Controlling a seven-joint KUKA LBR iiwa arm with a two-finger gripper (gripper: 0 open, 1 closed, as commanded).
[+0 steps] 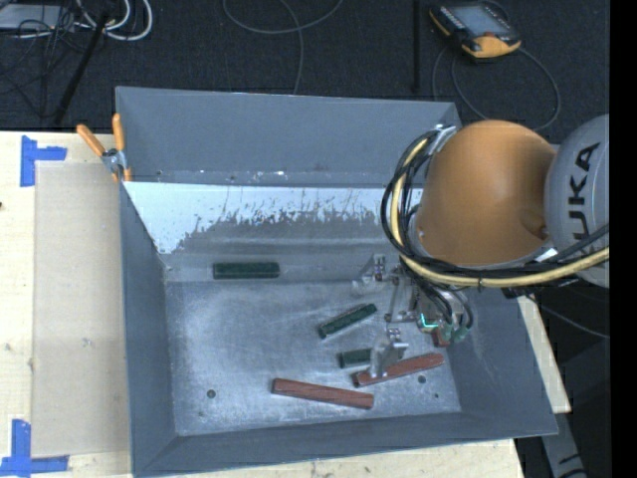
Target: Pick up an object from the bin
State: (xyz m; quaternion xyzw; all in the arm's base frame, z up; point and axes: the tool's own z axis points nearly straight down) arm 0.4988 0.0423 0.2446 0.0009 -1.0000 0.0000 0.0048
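My gripper [386, 312] hangs low over the right middle of the bin, open, with one metal fingertip [377, 271] toward the back and the other toward the front. The front fingertip stands at the left end of a reddish-brown stick [408, 366] that lies slanted near the right wall. A dark green bar [347, 320] lies slanted just left of the gap between the fingers. A short dark green piece [353, 358] rests beside the front fingertip. Nothing shows between the fingers.
A longer reddish-brown stick [322, 393] lies near the bin's front wall. Another dark green bar [246, 270] lies flat at the back left. The arm's orange cover and cables hang over the bin's right side.
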